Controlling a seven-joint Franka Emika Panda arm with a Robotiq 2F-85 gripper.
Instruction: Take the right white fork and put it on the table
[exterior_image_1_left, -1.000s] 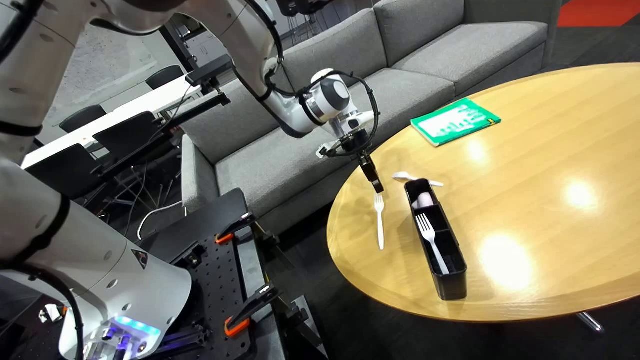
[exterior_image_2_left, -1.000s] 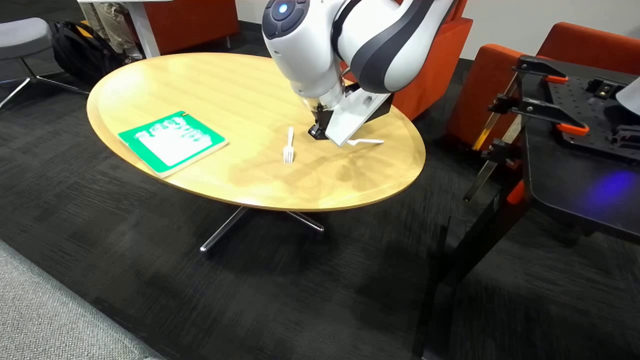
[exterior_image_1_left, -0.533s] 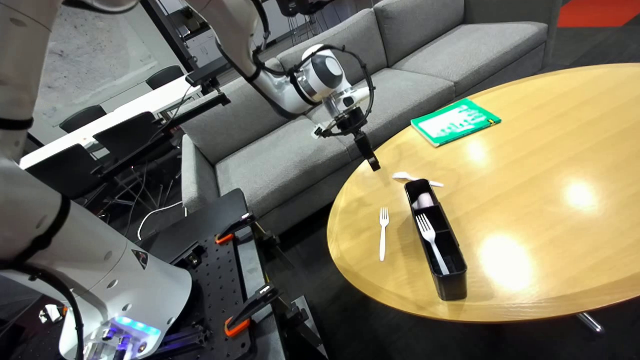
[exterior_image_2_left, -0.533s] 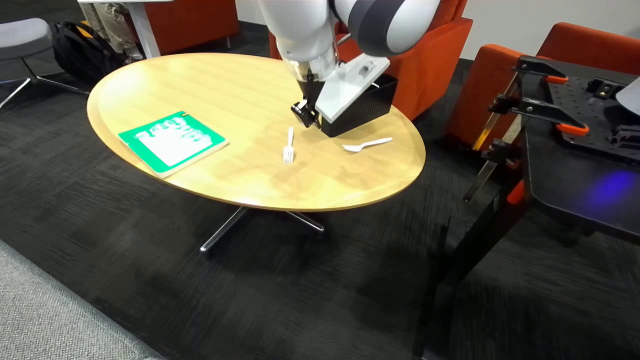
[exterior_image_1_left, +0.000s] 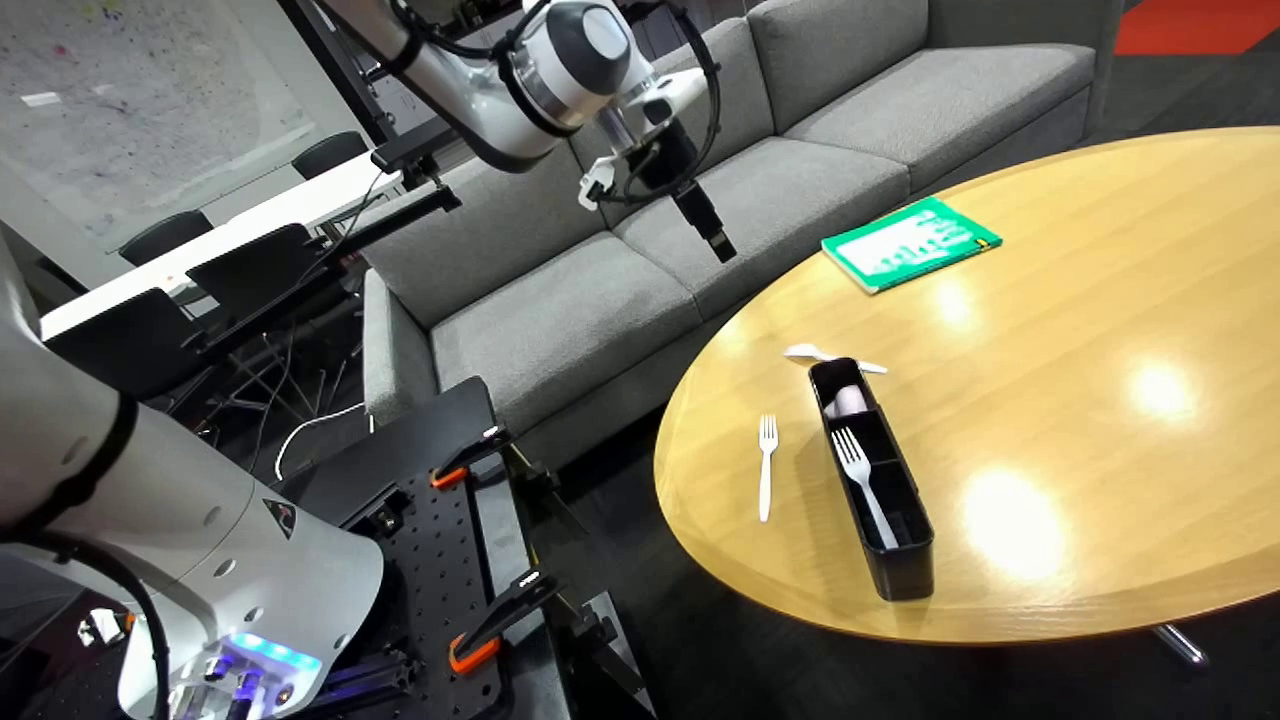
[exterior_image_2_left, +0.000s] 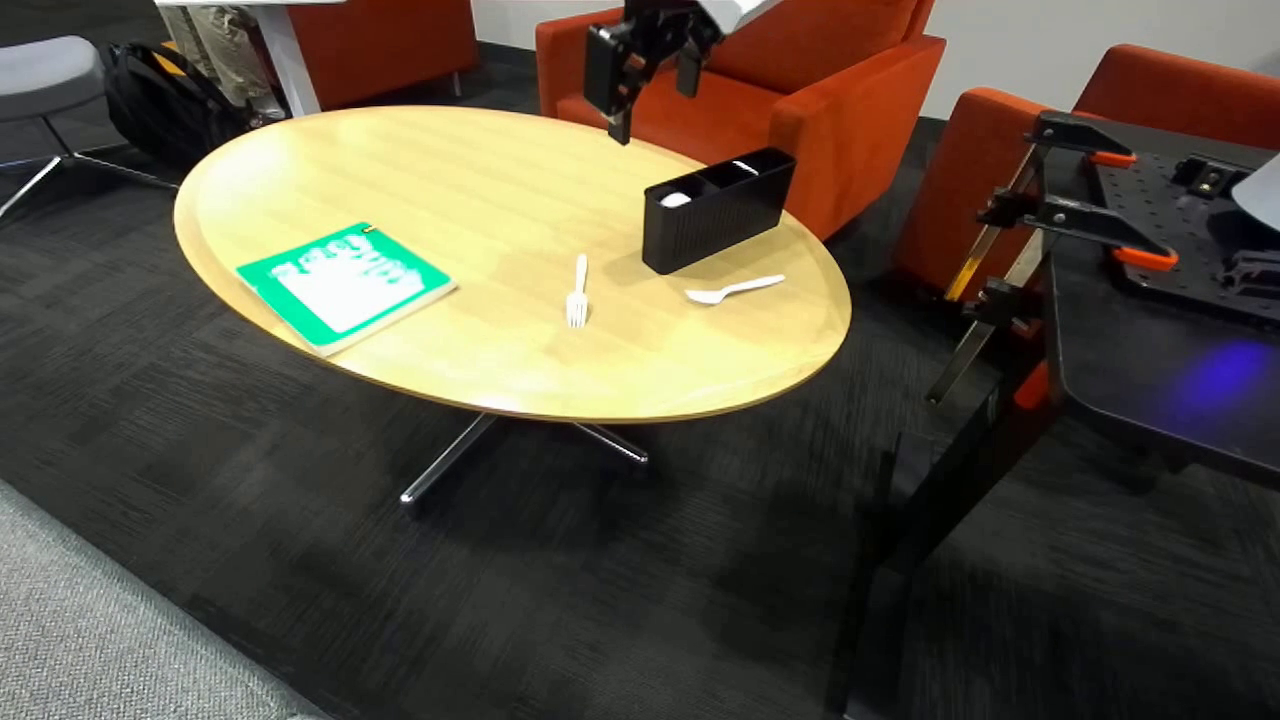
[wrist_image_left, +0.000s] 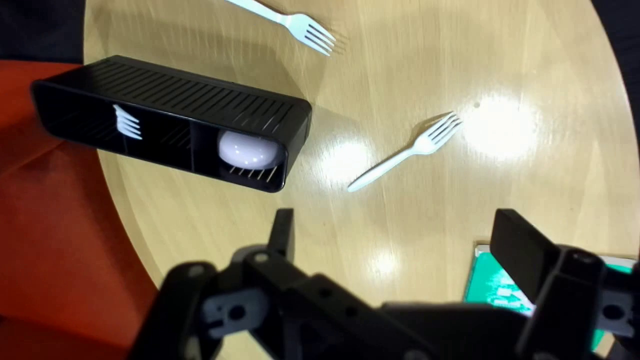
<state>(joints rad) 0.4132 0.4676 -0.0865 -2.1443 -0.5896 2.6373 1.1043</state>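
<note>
The right white fork (exterior_image_1_left: 766, 468) lies flat on the light-brown wooden table (exterior_image_1_left: 1080, 300), beside the long side of the narrow black tray. In the wrist view this fork (wrist_image_left: 305, 31) is at the top, its handle end cut off by the frame's edge. High above the tabletop, my gripper (wrist_image_left: 395, 216) stands wide open with bare wood between its fingers. In an exterior view the gripper (exterior_image_1_left: 722, 248) shows from the side, against the grey sofa. A near-identical white fork (exterior_image_1_left: 865, 490) leans inside the black tray (exterior_image_1_left: 905, 570).
One more white fork (wrist_image_left: 415, 150) rests on the table off the tray's end. A pale rounded object (wrist_image_left: 250, 150) sits in the tray's end compartment. A green and white book (exterior_image_2_left: 345, 285) lies near the table's edge. The grey sofa (exterior_image_1_left: 600, 310) borders the table.
A second ago the fork's tines were at my fingertips; it has since come down flat onto the table. My gripper has opened wide and risen away from it. The tray stayed put.
</note>
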